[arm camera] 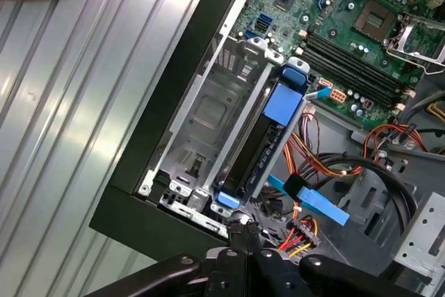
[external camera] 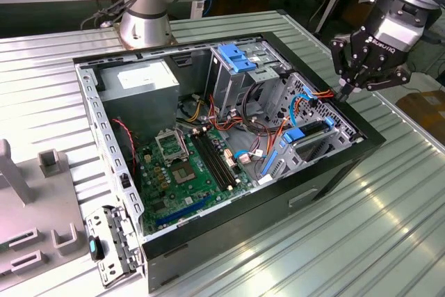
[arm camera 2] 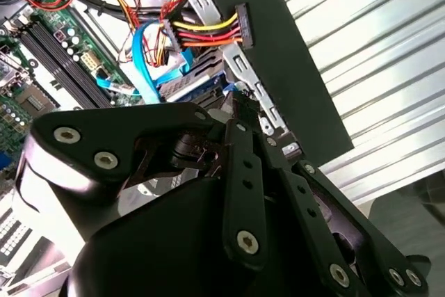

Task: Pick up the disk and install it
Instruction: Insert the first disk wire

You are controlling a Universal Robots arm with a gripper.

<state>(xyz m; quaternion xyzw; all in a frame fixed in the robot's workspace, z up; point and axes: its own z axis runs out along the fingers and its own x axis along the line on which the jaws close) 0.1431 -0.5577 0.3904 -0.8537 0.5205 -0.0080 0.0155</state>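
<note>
Ribbed metal table (external camera: 389,227) — open computer case (external camera: 313,194) on it (grey fixtures (external camera: 52,163) alongside).

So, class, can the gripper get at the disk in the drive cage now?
Probably yes: the gripper hangs at the end of the disk, the case is open, cables lie beside it.

1. A row of white letters (external camera: 381,45) runs across the black body of my gripper (external camera: 345,90) in the exterior view. It is a maker's name (so I do not spell it out).
2. A white sticker (external camera: 141,77) sits on top of the grey power box (external camera: 149,100) inside the case. Its print is too tiny for me to read.
3. The green board (external camera: 188,172) has little white marks next to its parts, in the exterior view and in both wrist views. I cannot read any of them.
</note>
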